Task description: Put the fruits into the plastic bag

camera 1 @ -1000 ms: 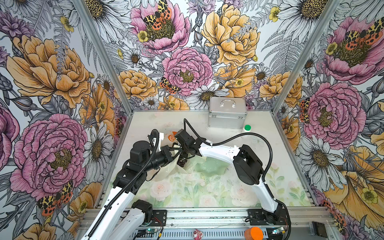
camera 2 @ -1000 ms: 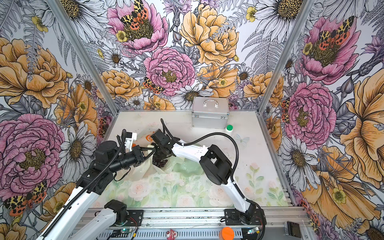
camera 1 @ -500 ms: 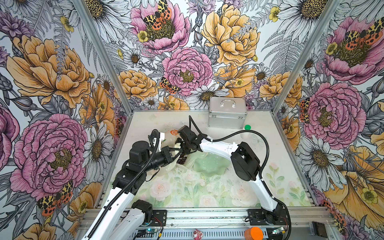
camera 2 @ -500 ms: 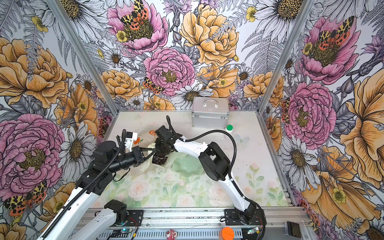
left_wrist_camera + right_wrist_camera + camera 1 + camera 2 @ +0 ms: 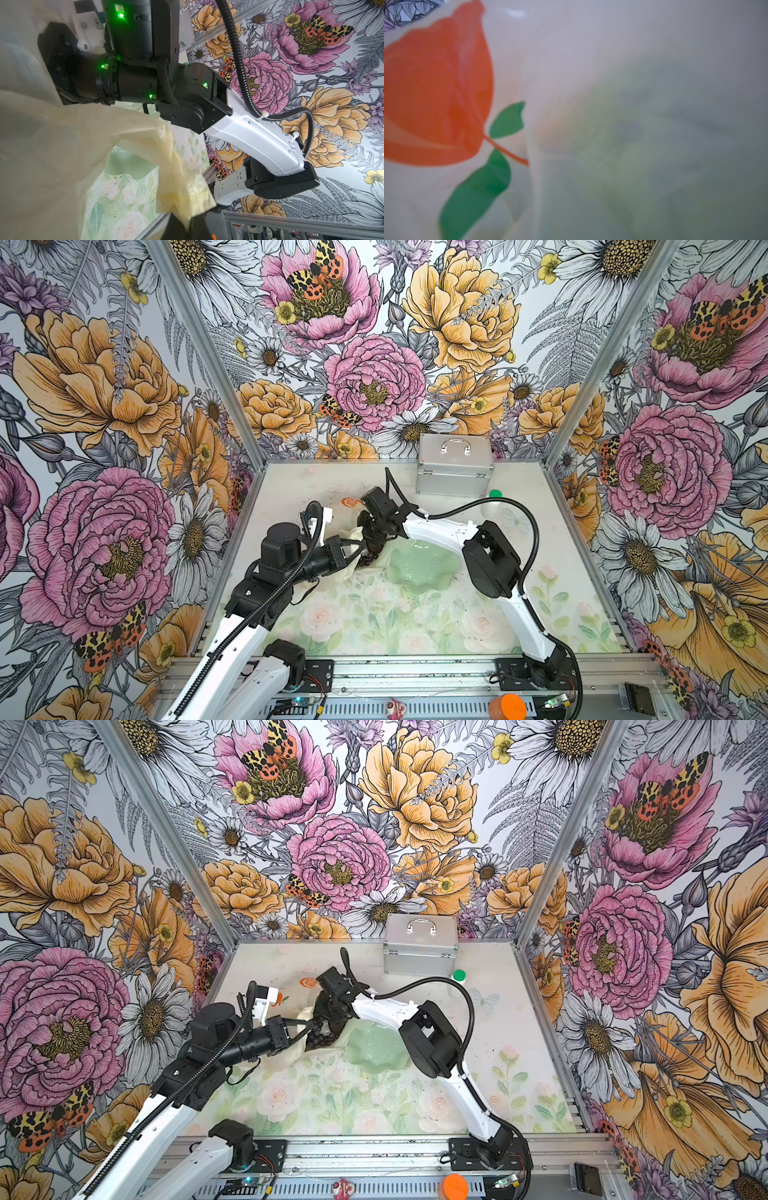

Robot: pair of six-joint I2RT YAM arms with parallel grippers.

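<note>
Two grippers: both work at the mouth of the plastic bag point(image 5: 176, 182), on the left part of the table point(image 5: 374, 626).
Left gripper point(image 5: 300, 1029): clamped on a gathered fold of the bag's rim. The left wrist view shows yellow film bunched in its grip, so the mouth is held up and open.
Right gripper point(image 5: 375, 531): pointed down into the bag mouth. Its own body hides the jaws in both top views, and the right wrist view shows only blurred film with an orange print. Whether they stand wide or narrow cannot be told.
Grape bunch point(image 5: 318, 1040): dark purple beads lie directly under the right gripper, at the bag mouth between the two grippers. Contact with the jaws cannot be confirmed.
Other fruits: none can be made out. A greenish blur shows behind the film in the right wrist view and cannot be identified.
Dish point(image 5: 419, 568): pale green and scalloped, just beside the bag on its right. No fruit shows on it.
Metal case point(image 5: 454, 466): at the back of the table, well apart from the work.
Step in hand: judged to be the deposit of the grape bunch into the bag. With nothing showing on the dish, this looks late in the task.
Next move calls for: a full release of the bunch, then a straight lift of the right gripper out of the mouth. The thin film must not snag, and the left grip should hold the rim until the right gripper is clear.
</note>
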